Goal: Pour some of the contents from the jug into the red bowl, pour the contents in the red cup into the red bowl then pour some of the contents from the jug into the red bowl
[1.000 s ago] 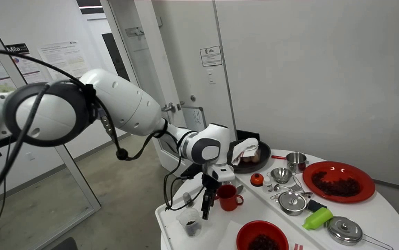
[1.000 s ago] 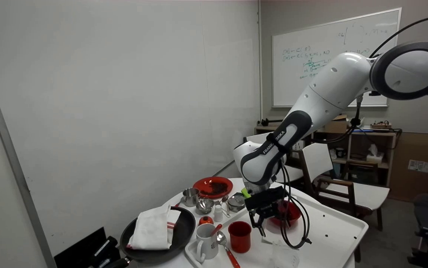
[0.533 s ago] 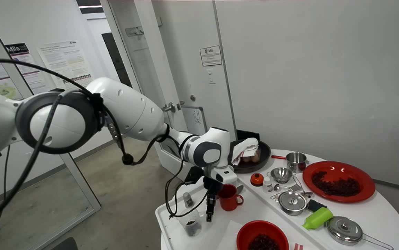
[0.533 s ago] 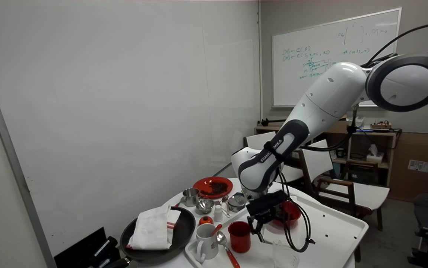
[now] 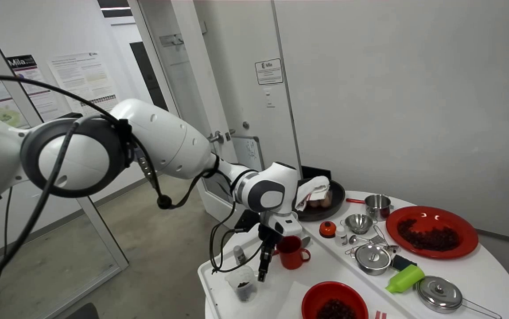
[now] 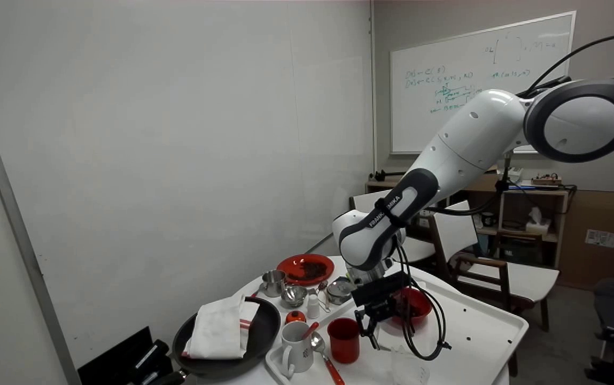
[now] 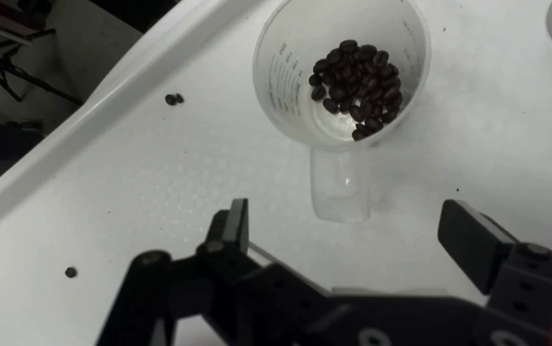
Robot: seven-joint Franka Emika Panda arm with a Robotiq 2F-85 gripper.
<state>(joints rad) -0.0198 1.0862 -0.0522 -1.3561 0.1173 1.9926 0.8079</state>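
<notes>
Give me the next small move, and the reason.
Probably ease the end effector toward the handle of the jug before gripping: in the wrist view its jaws stand open, the handle lies mostly beyond them, lined up with their gap, and the jug holds dark beans to pour.

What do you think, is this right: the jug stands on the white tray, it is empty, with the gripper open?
Only "empty" is wrong: the wrist view shows dark beans in the jug. It stands on the white tray, and the gripper is open.
</notes>
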